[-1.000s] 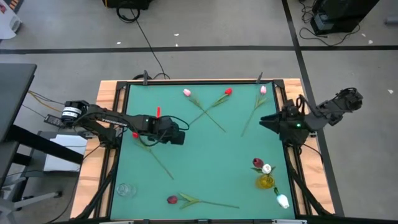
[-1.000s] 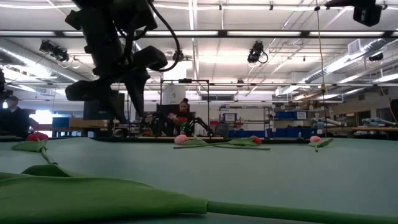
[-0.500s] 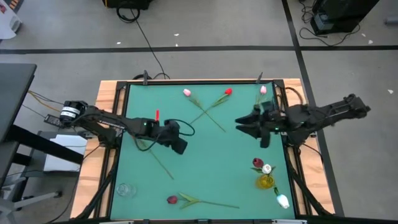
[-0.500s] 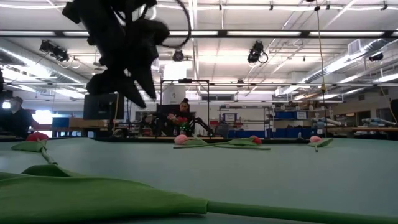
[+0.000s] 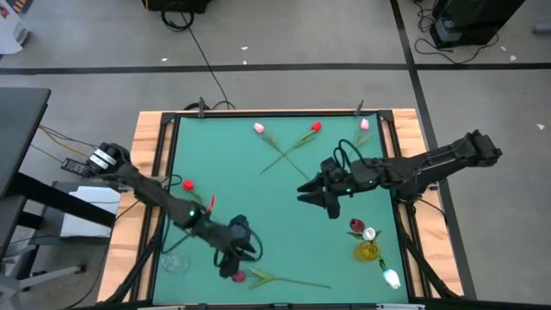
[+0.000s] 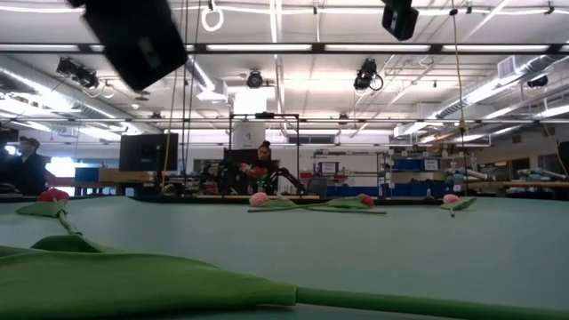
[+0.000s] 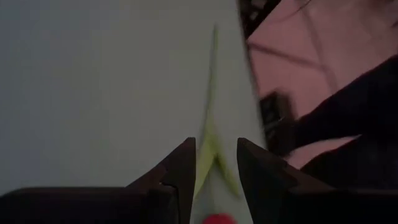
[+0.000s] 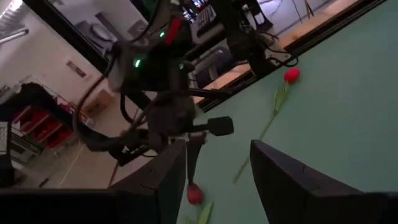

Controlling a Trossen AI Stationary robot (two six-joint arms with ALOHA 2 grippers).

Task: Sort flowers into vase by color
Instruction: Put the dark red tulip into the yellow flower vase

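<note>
Left gripper [image 5: 231, 267] is hovering over the maroon tulip [image 5: 238, 276] at the near edge, fingers apart above its stem; right gripper [image 5: 317, 196] is sitting open mid-table.

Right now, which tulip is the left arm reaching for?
The dark maroon tulip at the table's near edge; the left end effector hangs right over its head, while the other loose tulips lie farther away.

Green table [image 5: 284, 215]; red tulip [image 5: 188, 184]; pink tulip [image 5: 258, 128]; yellow vase [image 5: 368, 251].

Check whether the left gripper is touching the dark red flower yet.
Not yet. Left wrist view shows the flower between the left gripper's open fingers, but well below them.
</note>
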